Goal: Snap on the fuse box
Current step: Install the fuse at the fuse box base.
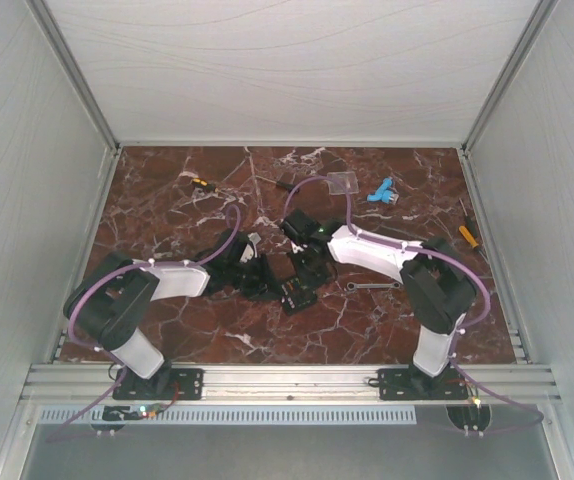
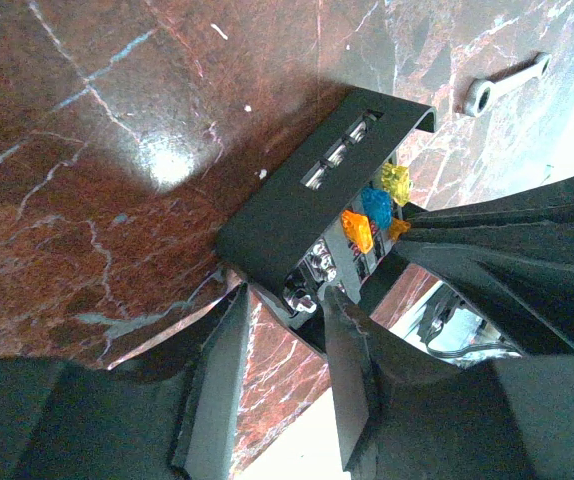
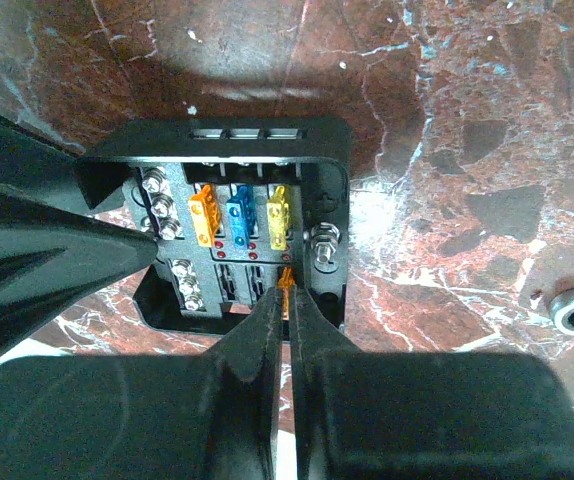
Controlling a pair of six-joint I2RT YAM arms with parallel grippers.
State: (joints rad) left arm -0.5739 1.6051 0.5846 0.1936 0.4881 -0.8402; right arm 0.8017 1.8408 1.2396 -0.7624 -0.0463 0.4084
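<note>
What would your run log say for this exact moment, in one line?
left fingers: gripping small black square plastic fuse box | right fingers: pinching tiny orange plastic fuse in box's lower row

Both arms are reaching inward over the marble table (image 1: pixel 167 330). The left gripper (image 1: pixel 270 284) and right gripper (image 1: pixel 305 270) are crowding the fuse box (image 1: pixel 297 296). A wrench (image 1: pixel 372 286) is lying beside it. A clear plate (image 1: pixel 343 183) is lying near the far edge.

Bright light from above; white glare on the marble table (image 2: pixel 167 160); hard shadows; near foreground soft.
</note>
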